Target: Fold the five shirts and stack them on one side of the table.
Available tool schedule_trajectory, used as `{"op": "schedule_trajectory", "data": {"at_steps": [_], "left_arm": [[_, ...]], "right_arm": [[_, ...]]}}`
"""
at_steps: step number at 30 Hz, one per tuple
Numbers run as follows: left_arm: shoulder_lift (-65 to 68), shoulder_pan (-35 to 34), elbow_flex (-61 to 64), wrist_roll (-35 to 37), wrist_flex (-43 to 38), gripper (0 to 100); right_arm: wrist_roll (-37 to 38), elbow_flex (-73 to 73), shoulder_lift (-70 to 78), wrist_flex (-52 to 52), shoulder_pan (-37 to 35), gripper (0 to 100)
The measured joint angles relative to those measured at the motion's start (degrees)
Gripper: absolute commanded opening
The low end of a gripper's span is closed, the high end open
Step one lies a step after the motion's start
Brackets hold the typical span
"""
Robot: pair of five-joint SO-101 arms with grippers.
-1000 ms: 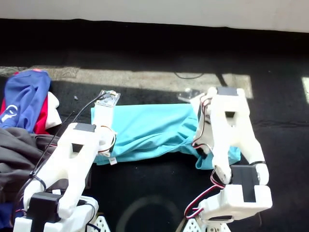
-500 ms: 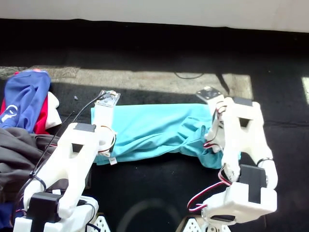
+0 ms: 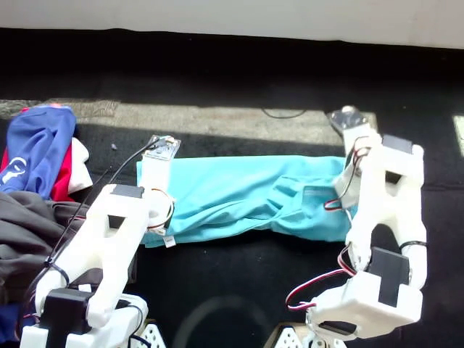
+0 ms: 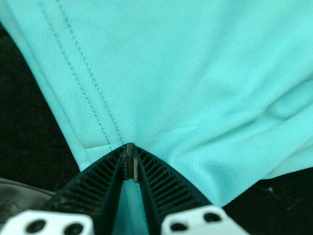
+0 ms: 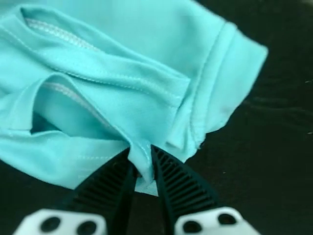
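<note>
A turquoise shirt [image 3: 239, 199] lies stretched across the middle of the black table. My left gripper [image 4: 129, 165] is shut on the turquoise shirt's [image 4: 186, 73] hem at its left end, under the left arm [image 3: 156, 181]. My right gripper [image 5: 143, 164] is shut on a bunched fold of the turquoise shirt [image 5: 112, 93] near a sleeve, at its right end where the right arm [image 3: 370, 174] stands. Other shirts lie heaped at the table's left: a blue one [image 3: 36, 148] over a red one [image 3: 64, 177], and a dark grey one [image 3: 29, 232].
A sunlit strip [image 3: 217, 119] runs along the table behind the shirt. Bare black table [image 3: 232, 275] lies in front of the shirt between the two arm bases. A cable [image 3: 283, 114] rests on the sunlit strip.
The right arm has swung to the right and shut its gripper on the shirt's end. The left arm has stayed in place.
</note>
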Motion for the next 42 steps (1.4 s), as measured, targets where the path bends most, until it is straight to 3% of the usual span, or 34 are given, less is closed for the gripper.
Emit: {"op": "schedule_trajectory", "data": {"at_steps": [10,15,20,24,32,42], "left_arm": [[0.0,0.0,0.0,0.0,0.0,1],[0.0,0.0,0.0,0.0,0.0,1],[0.0,0.0,0.0,0.0,0.0,1],[0.0,0.0,0.0,0.0,0.0,1],[0.0,0.0,0.0,0.0,0.0,1],[0.0,0.0,0.0,0.0,0.0,1]], "right_arm": [[0.0,-3.2,1.5,-6.1,-0.8,1.5],[0.0,-3.6,7.2,-6.1,-1.1,16.6],[-0.1,-4.0,6.9,-6.1,-1.1,17.6],[-5.9,-4.0,1.3,-6.1,-1.3,17.6],[-8.3,-4.0,-8.7,5.5,-12.7,17.6],[-8.6,5.7,-8.9,6.4,-19.9,17.6]]}}
